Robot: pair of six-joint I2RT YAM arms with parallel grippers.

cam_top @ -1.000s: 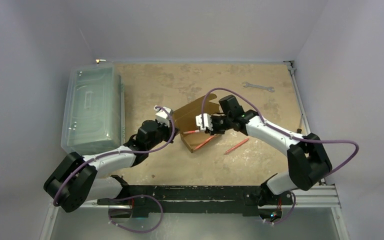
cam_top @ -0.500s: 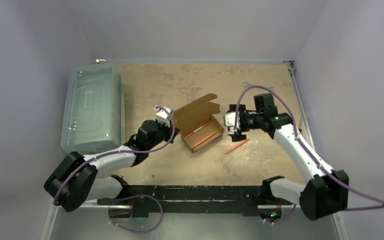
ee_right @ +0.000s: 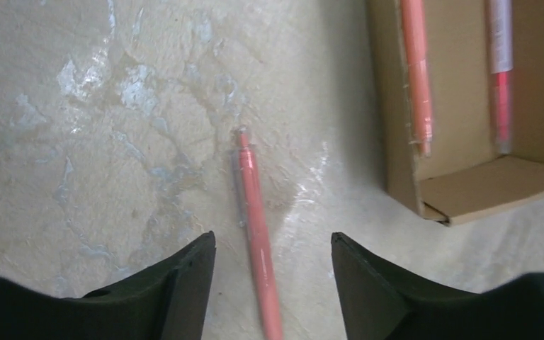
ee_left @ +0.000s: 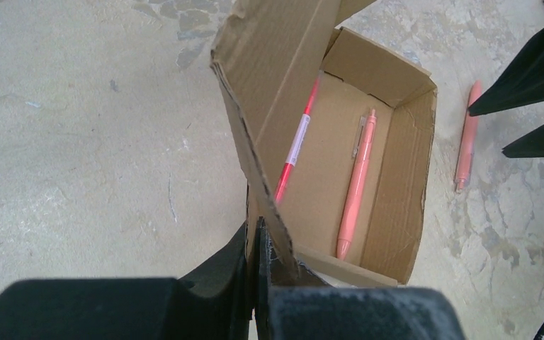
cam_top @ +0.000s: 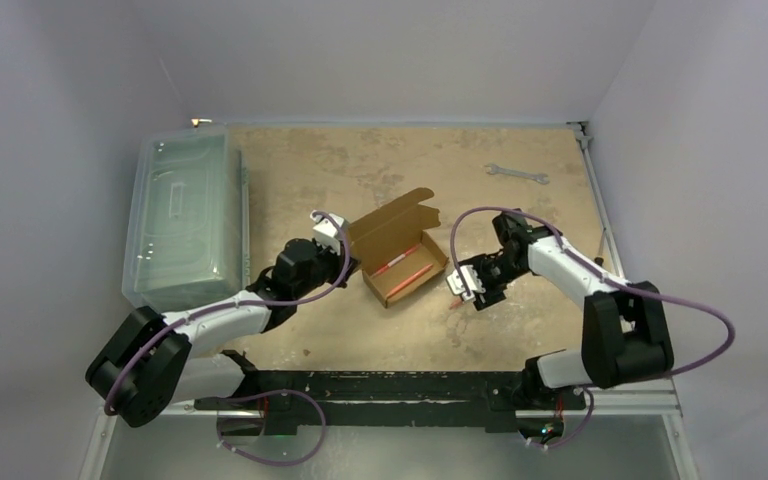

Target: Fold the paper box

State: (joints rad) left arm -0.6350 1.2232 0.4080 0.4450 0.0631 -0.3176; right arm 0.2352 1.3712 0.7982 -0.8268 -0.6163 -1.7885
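Observation:
The brown cardboard paper box stands open at the table's middle with its lid flap raised; it also shows in the left wrist view and the right wrist view. Two pink pens lie inside it. My left gripper is shut on the left end of the box's raised lid. A third pink pen lies on the table right of the box, mostly hidden under the gripper in the top view. My right gripper is open just above this pen, a finger on each side.
A large clear plastic bin stands along the table's left side. A metal wrench lies at the back right. The table's right edge rail runs close behind the right arm.
My right gripper has left the box, swung out to the right and come down over the loose pen. The box's lid flap now shows fully. The left arm has not moved.

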